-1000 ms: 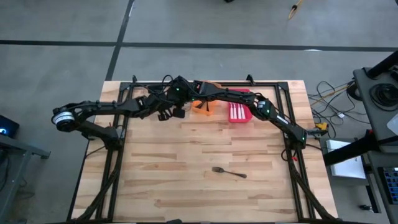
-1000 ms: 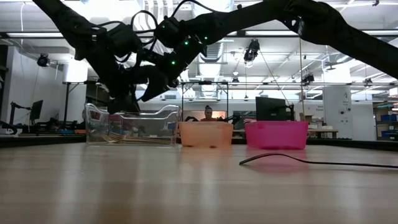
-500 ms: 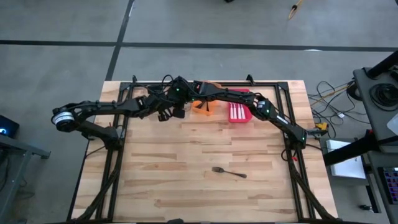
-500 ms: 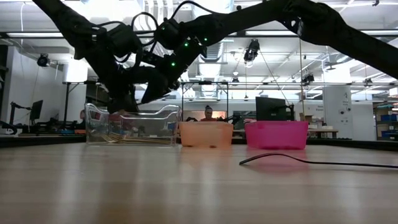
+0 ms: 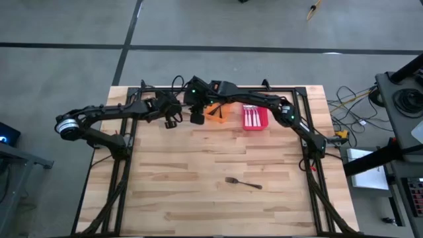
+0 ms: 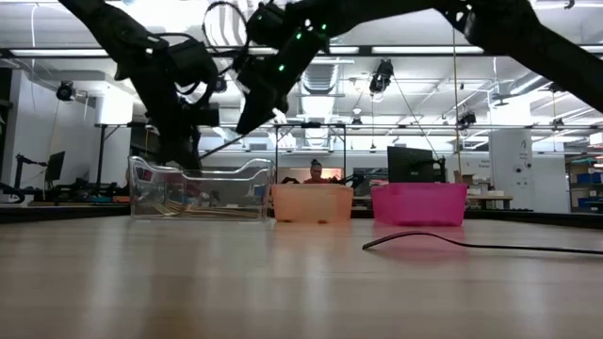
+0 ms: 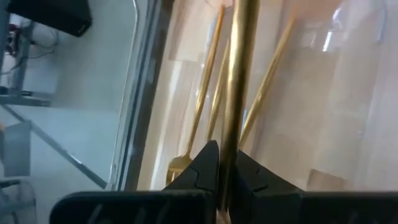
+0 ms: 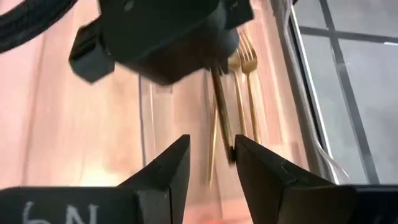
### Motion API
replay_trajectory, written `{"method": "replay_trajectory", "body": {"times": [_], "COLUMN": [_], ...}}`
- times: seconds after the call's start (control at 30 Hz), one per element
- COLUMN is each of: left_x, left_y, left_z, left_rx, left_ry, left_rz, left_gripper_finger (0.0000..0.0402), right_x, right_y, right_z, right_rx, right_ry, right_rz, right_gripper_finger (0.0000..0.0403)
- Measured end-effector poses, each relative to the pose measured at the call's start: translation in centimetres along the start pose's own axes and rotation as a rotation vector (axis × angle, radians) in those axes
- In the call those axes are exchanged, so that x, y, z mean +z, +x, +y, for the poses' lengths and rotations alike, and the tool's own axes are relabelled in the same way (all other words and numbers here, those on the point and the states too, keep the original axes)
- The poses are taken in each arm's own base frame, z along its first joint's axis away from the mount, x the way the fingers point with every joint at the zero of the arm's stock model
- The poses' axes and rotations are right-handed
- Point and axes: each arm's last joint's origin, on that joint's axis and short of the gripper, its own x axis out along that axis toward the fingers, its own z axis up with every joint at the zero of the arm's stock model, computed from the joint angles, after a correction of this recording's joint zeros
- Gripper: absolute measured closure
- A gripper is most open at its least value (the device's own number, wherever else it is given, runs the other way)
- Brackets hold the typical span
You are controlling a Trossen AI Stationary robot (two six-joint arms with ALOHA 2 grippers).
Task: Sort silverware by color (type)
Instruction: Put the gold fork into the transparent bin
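My left gripper (image 5: 170,119) hangs over the clear bin (image 6: 198,193) at the table's far left, shut on a gold utensil (image 7: 239,74). Several gold forks (image 7: 208,93) lie flat on that bin's floor. My right gripper (image 8: 210,163) stands open just right of the left one, higher up, and the utensil's free end (image 8: 229,152) reaches in between its fingers. A black fork (image 5: 243,183) lies flat on the bare wood near the table's middle. Pale-handled silverware (image 5: 253,118) lies in the red bin (image 5: 263,125). My left gripper pinches the gold utensil's slim handle (image 7: 231,155) between its two fingers, which slant down from the table's left. The utensil runs crosswise to the fingers and slants up toward my right gripper, lifted clear above the clear bin. My right gripper: the utensil's free end lies close beside one finger (image 8: 249,165); I cannot tell whether they touch.
An orange bin (image 5: 218,114) stands between the clear bin and the red bin along the far edge. Black frame rails (image 5: 125,152) run down both sides of the table. Open wood lies around the black fork, toward the near edge.
My right gripper has risen and drawn a little toward the table's right, coming apart from my left gripper, which it overlapped before. My left gripper has stayed over the clear bin and tipped slightly, and the gold utensil has stayed with it.
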Motion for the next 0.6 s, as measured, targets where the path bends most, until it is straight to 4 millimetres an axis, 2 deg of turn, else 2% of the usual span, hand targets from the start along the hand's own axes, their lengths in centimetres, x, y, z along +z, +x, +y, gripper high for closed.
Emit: {"method": "replay_trajectory", "body": {"times": [0.17, 0.27, 0.6], "left_x": [0.5, 0.5, 0.5], "left_y": [0.0, 0.5, 4.0], "left_z": [0.9, 1.4, 0.5], "left_rx": [-0.021, -0.021, -0.112], "left_ry": [0.025, 0.017, 0.046], "left_rz": [0.045, 0.078, 0.232], "left_gripper_finger": [0.0401, 0.0401, 0.0401], "right_x": [0.4, 0.5, 0.8], "right_y": [-3.0, -4.2, -6.9], "right_z": [0.0, 0.0, -0.1], "right_rx": [0.008, 0.007, 0.008], "right_ry": [0.009, 0.033, 0.045], "right_rz": [0.026, 0.027, 0.03], "right_gripper_finger": [0.0284, 0.0284, 0.0284]}}
